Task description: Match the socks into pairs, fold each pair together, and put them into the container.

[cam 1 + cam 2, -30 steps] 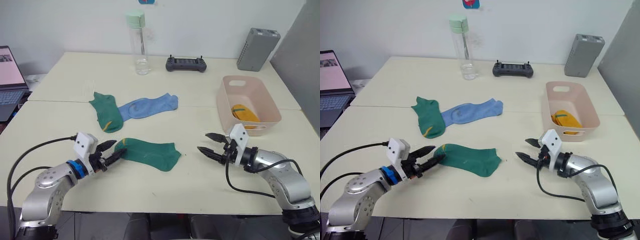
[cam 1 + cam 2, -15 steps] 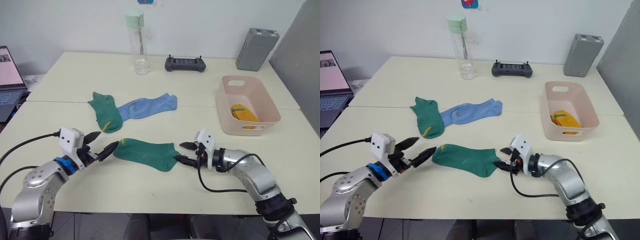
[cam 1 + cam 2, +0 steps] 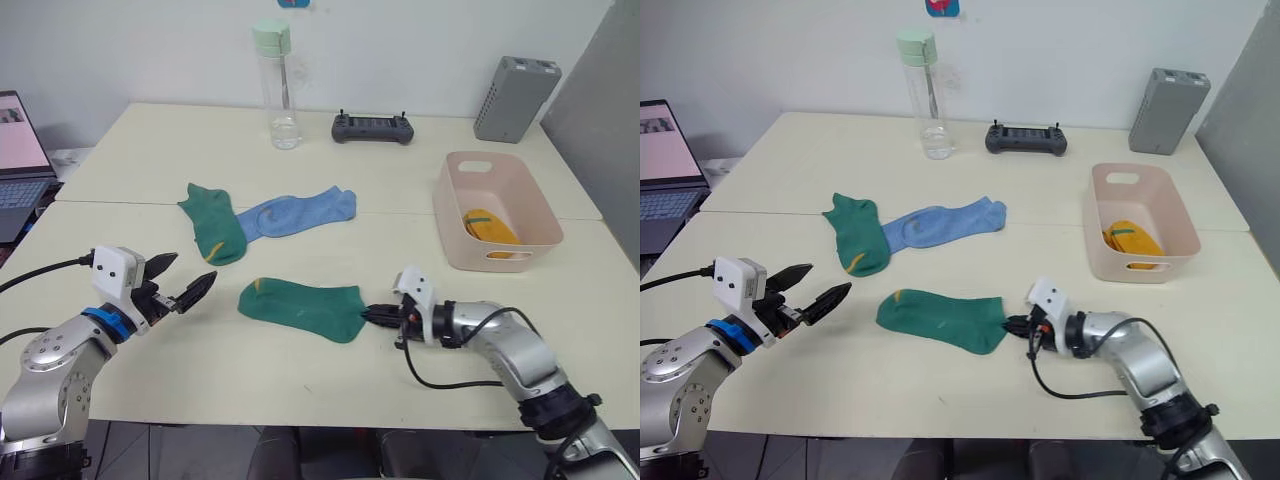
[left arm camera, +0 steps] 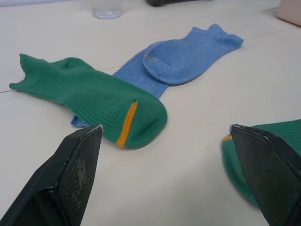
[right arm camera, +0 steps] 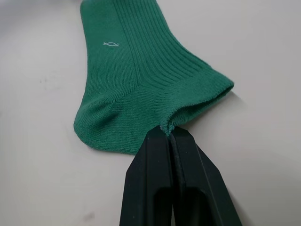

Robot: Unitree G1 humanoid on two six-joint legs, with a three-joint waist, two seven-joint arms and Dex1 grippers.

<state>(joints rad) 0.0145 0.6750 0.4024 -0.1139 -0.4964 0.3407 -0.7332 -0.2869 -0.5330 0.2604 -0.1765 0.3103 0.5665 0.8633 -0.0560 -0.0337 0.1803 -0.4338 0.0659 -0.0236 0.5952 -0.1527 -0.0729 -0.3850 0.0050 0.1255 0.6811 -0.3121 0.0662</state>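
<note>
A dark green sock (image 3: 300,307) lies flat near the table's front. My right gripper (image 3: 372,315) is shut on its cuff (image 5: 170,123), pinching the fabric at the sock's right end. My left gripper (image 3: 185,288) stands open to the left of that sock, apart from it. Further back lies a second green sock (image 3: 213,225) overlapping a light blue sock (image 3: 297,212); both show in the left wrist view, green (image 4: 94,101) and blue (image 4: 183,54). The pink container (image 3: 540,237) at the right holds yellow socks (image 3: 489,228).
A clear bottle (image 3: 278,95) with a green cap, a black controller (image 3: 372,127) and a grey ribbed box (image 3: 514,84) stand along the table's back. A laptop (image 3: 17,150) sits off the left edge.
My right gripper moved left to the near green sock's cuff and shut on it. My left gripper let go of the sock's toe end, drew back to the left and opened wider.
</note>
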